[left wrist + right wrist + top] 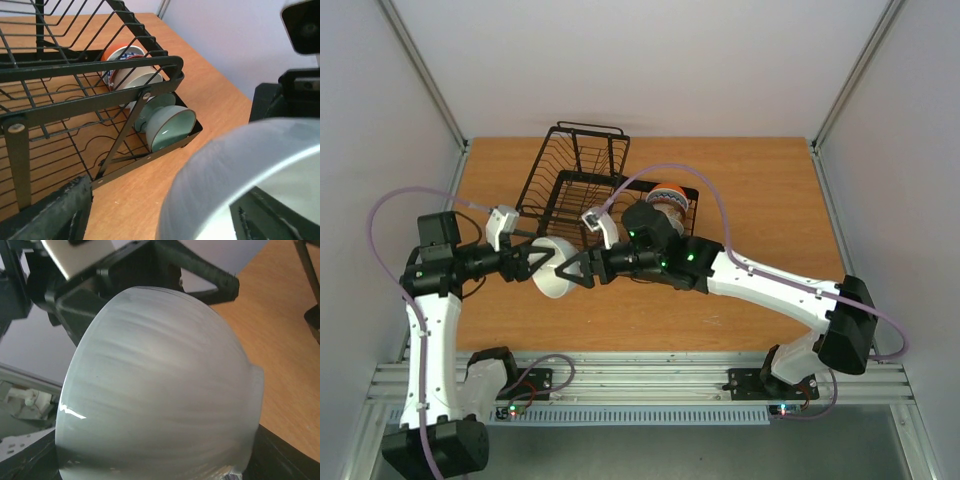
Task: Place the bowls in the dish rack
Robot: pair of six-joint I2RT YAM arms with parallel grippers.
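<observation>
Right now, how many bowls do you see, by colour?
Celadon green bowls, in the dish rack: 2
White bowl, in the rack: 1
Orange-rimmed bowl, in the rack: 1
Blue-patterned bowl, in the rack: 1
Pale bowl, held in mid-air: 1
Total: 6

White bowl [556, 280] aloft!
Tilted near the dish rack [90, 67]; green bowl [170, 127] and orange-rimmed bowl [117, 51] sit inside.
</observation>
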